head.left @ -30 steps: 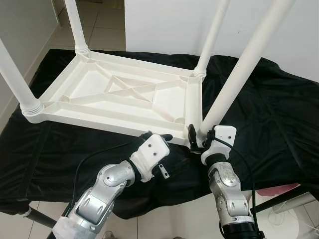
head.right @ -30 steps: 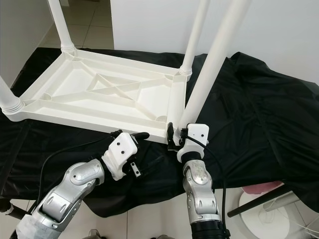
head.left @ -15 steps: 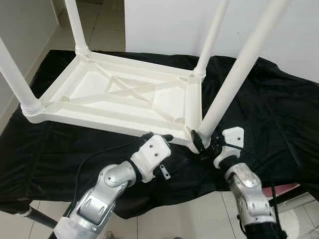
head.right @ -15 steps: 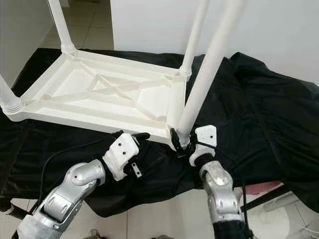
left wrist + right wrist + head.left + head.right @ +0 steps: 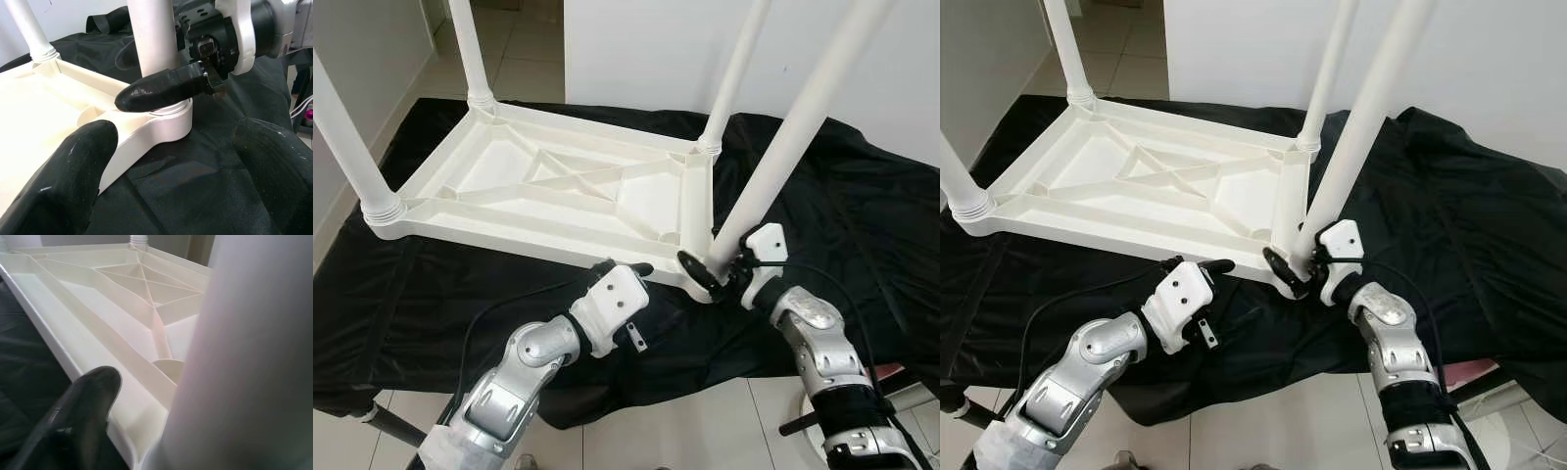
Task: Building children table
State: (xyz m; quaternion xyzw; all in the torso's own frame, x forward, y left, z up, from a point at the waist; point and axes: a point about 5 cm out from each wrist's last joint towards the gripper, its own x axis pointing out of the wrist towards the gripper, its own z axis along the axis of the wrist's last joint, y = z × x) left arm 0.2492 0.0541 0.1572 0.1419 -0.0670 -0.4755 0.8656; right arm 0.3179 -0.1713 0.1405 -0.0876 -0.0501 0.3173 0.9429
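A white plastic children's table [image 5: 509, 227] lies upside down on a black cloth [image 5: 842, 215], its legs pointing up. My right gripper [image 5: 710, 266] is at the base of the near right leg [image 5: 783, 137], open around it just above the corner socket. In the left wrist view one of its black fingers [image 5: 156, 90] lies across the front of that leg [image 5: 151, 44]. The right wrist view has one finger [image 5: 83, 406] beside the leg [image 5: 244, 357]. My left gripper [image 5: 622, 266] is open, low by the table's front rim, left of that corner and holding nothing.
The other legs stand at the near left [image 5: 347, 137], far left [image 5: 470, 49] and far right [image 5: 734, 69] corners. The cloth's front edge drops off just behind my forearms. A white wall is close behind, tiled floor to the left, and something pink [image 5: 891, 372] shows below right.
My right arm has swung from under the near right leg round to its right side, the wrist turning about the leg's base. The left gripper has hardly moved.
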